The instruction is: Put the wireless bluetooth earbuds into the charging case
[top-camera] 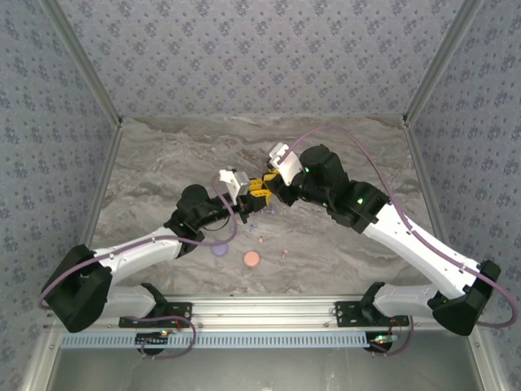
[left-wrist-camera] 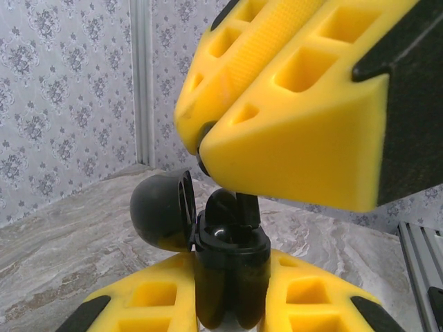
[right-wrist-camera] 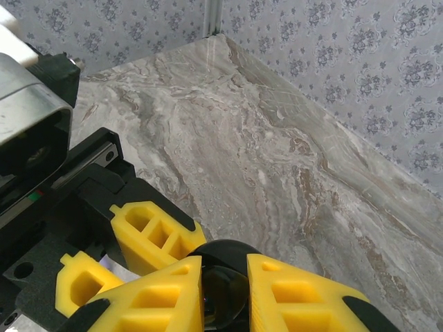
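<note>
From where I stand, the two arms meet over the middle of the marble table (top-camera: pixel 163 163), wrists almost nose to nose. The left gripper (left-wrist-camera: pixel 232 301) has its fingers (left-wrist-camera: pixel 149 304) clamped on either side of the black charging case (left-wrist-camera: pixel 232 259). It holds the case upright with the lid (left-wrist-camera: pixel 159 211) flipped open to the left, so the mouth faces up for loading.

Just above that mouth hangs the right gripper (left-wrist-camera: pixel 202 145), fingers (left-wrist-camera: pixel 291 131) pressed nearly together. They nip a small dark bit at the very tips, which I take for a black earbud (left-wrist-camera: pixel 203 133) (too little of it shows to be sure). Something glossy and black already sits in the case's mouth (left-wrist-camera: pixel 223 218), perhaps another bud.

The pairing makes sense to me: one arm steadies the socket, the other lowers the piece.

Nearer the arm bases, loose earbuds (top-camera: pixel 262 240) lie scattered on the table beside a lavender disc (top-camera: pixel 218 248) and a salmon disc (top-camera: pixel 252 259).
</note>
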`<state>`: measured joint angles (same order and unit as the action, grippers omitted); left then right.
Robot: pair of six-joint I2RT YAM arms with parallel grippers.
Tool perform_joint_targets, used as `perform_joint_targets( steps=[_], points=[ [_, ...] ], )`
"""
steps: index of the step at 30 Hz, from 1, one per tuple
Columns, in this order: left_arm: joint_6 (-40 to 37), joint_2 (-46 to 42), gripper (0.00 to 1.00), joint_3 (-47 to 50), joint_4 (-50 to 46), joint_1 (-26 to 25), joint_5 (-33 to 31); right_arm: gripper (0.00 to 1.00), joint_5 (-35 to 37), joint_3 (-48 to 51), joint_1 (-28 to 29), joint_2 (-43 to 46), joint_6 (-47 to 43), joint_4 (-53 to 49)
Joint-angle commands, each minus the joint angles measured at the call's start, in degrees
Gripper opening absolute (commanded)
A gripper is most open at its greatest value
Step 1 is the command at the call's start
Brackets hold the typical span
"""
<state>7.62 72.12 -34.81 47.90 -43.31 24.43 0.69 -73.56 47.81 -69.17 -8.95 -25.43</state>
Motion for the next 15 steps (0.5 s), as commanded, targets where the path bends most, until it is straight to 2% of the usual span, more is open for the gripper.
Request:
perform_joint_targets(
  steps=[1,15],
  points=[
    [0.5,-0.2,0.0,-2.1,3.1,-0.5,0.0,0.22,1.4,-0.9,0.6,-0.7,-1.4,-0.8],
    [0.7,-0.2,0.0,-1.9,3.3,-0.5,-0.2,0.22,0.5,-0.4,0.9,-0.3,-0.2,0.2]
  ],
)
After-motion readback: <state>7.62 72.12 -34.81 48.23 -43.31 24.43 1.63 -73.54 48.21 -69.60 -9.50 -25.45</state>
